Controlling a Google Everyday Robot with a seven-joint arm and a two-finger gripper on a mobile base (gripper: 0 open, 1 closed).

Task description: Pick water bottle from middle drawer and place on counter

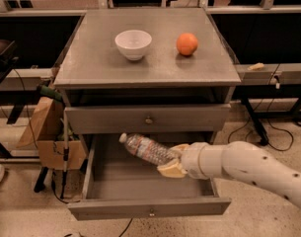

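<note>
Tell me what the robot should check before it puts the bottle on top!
1. Gripper clamped on the water bottle, at its bottom end: ok.
2. Middle drawer open: ok.
3. Bottle clear of the upper drawer front: cannot tell.
4. Bottle upright: not ok, tilted, cap up-left.
5. Bare spot on the counter in front of the white bowl and orange: ok.

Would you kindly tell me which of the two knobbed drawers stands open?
The lower one, the middle drawer, is pulled out; the drawer above is shut flush. The claw grips the water bottle over the open one.
</note>
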